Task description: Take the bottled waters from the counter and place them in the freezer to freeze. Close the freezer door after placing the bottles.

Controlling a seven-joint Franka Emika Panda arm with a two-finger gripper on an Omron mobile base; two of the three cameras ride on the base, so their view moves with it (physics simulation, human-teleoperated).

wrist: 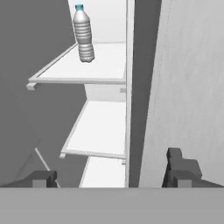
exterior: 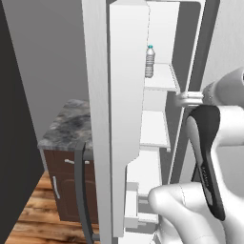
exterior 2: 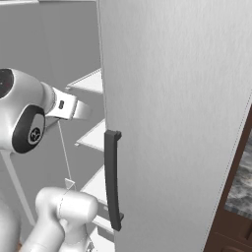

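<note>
One clear bottled water (wrist: 83, 35) with a blue-green cap stands upright on an upper white shelf (wrist: 100, 65) of the freezer (exterior: 159, 78). The same bottle (exterior: 149, 61) shows past the white inner lining of the freezer door (exterior: 126, 95), which stands swung wide open. My gripper (wrist: 113, 175) is open, with nothing between its fingers. It hangs in front of the freezer's opening, below the bottle and well apart from it. The second bottle is out of view. A strip of the marble counter (exterior 2: 241, 189) shows at the far right.
The plain silver door (exterior 2: 177, 98) with its dark handle (exterior 2: 112, 179) stands shut just right of my hand. Two lower freezer shelves (wrist: 98, 129) are bare. A marble-topped brown cabinet (exterior: 66, 121) stands left of the open door, over a wooden floor (exterior: 33, 214).
</note>
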